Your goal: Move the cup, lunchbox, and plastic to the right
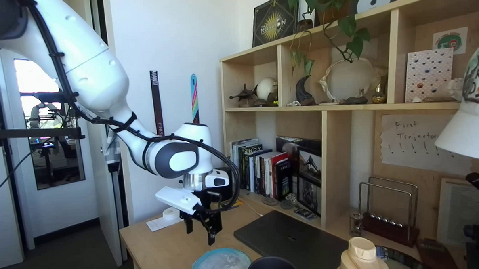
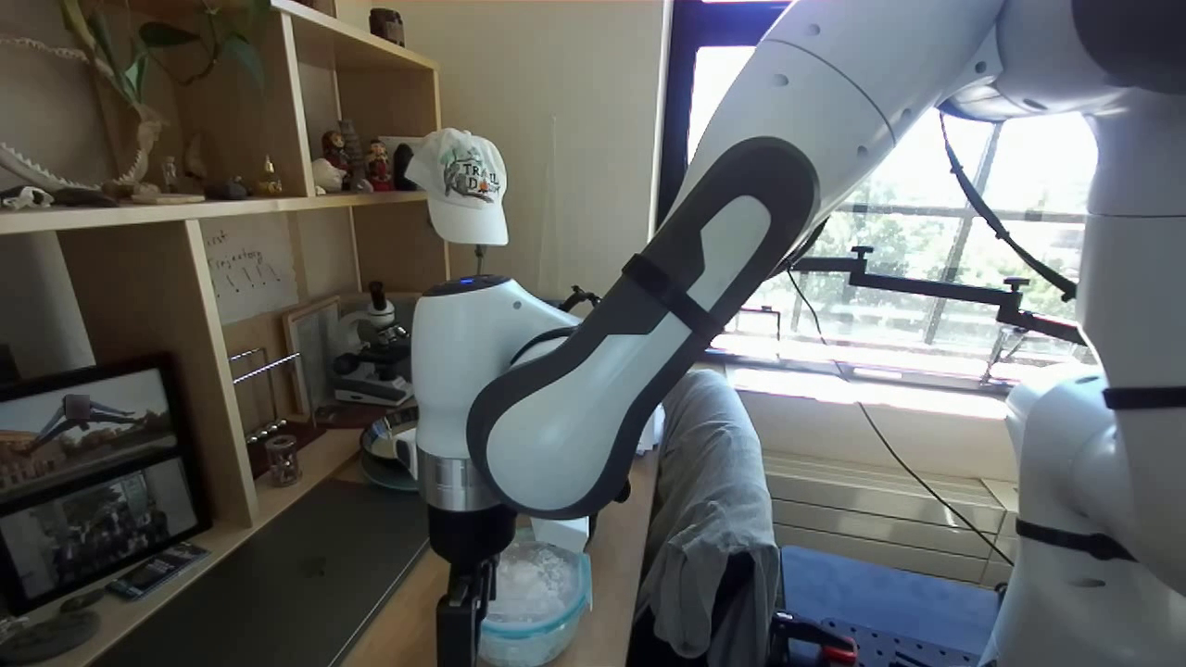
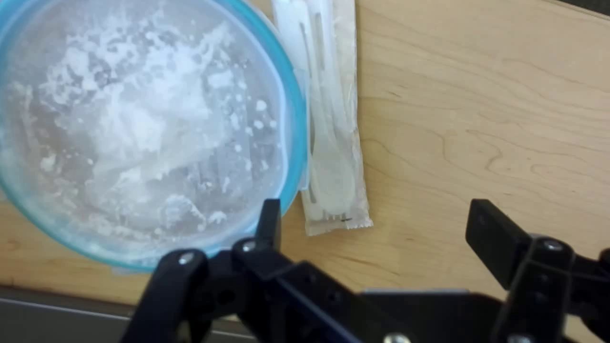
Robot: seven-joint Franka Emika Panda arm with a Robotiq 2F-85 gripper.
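The lunchbox, a round pale blue container with a frosted lid, stands on the wooden desk in both exterior views (image 1: 221, 266) (image 2: 533, 593) and fills the upper left of the wrist view (image 3: 143, 133). The plastic, a clear packet of white cutlery (image 3: 333, 143), lies flat along its right side in the wrist view. The dark cup (image 1: 271, 268) stands beside the lunchbox in an exterior view, cut by the frame edge. My gripper (image 1: 201, 233) is open and empty above the desk; in the wrist view (image 3: 374, 212) its left finger overlaps the lunchbox rim and the packet's end shows between the fingers.
A closed dark laptop (image 1: 288, 237) lies alongside, towards the shelf (image 1: 336, 166). A cream stacked object (image 1: 362, 258) stands beyond the cup. A Newton's cradle (image 1: 389, 221) is at the back. A tape roll (image 1: 171, 214) lies behind the gripper. A cloth-covered chair (image 2: 713, 519) borders the desk.
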